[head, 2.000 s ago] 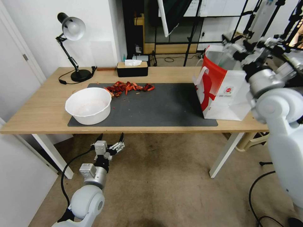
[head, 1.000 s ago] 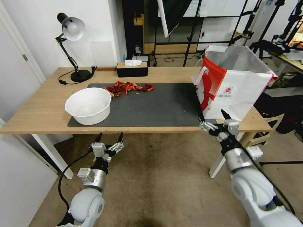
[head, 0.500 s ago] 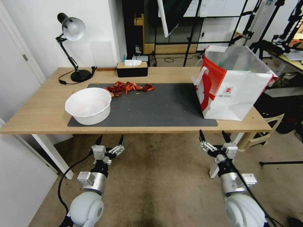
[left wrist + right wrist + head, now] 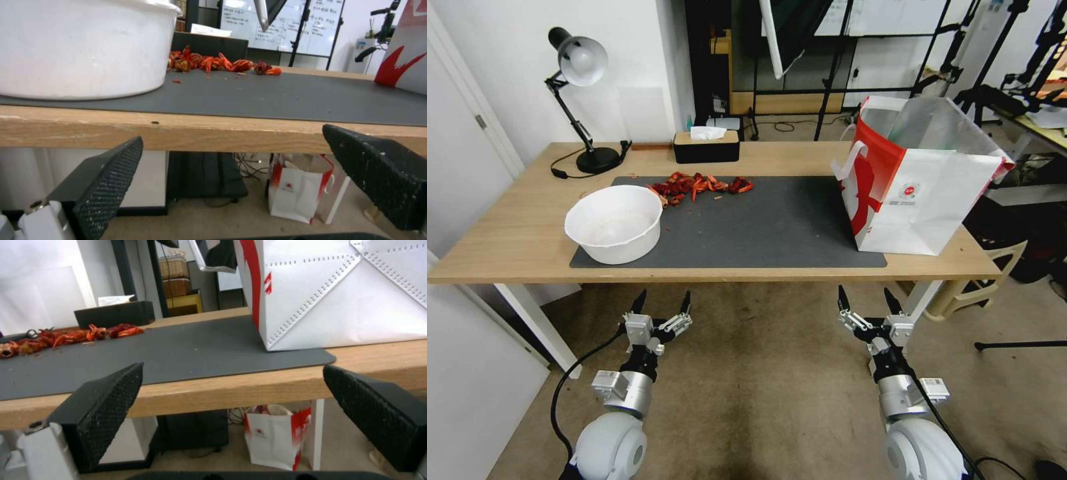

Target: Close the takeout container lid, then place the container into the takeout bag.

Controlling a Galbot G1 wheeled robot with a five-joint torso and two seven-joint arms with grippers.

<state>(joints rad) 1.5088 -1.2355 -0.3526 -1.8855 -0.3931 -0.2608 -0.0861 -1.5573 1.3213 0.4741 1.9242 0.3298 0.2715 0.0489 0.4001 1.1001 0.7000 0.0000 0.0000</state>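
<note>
The takeout bag (image 4: 920,193) stands upright and open-topped at the right end of the table, white with a red side panel; its creased white side (image 4: 351,296) rises close ahead in the right wrist view. The takeout container and its lid are out of view. Both arms hang below the table's front edge. My left gripper (image 4: 664,298) is open under the white bowl's side of the table, its fingers (image 4: 106,176) empty. My right gripper (image 4: 865,295) is open below the bag's near left corner, with nothing between its fingers (image 4: 106,406).
A large white bowl (image 4: 614,223) sits on the grey mat (image 4: 760,227). Red shell scraps (image 4: 697,185) lie behind it, then a black tissue box (image 4: 706,145) and a desk lamp (image 4: 582,100). A smaller paper bag (image 4: 298,193) stands on the floor under the table.
My right arm has come down from the top of the bag to below the table's front edge, gripper open. The left gripper has barely moved.
</note>
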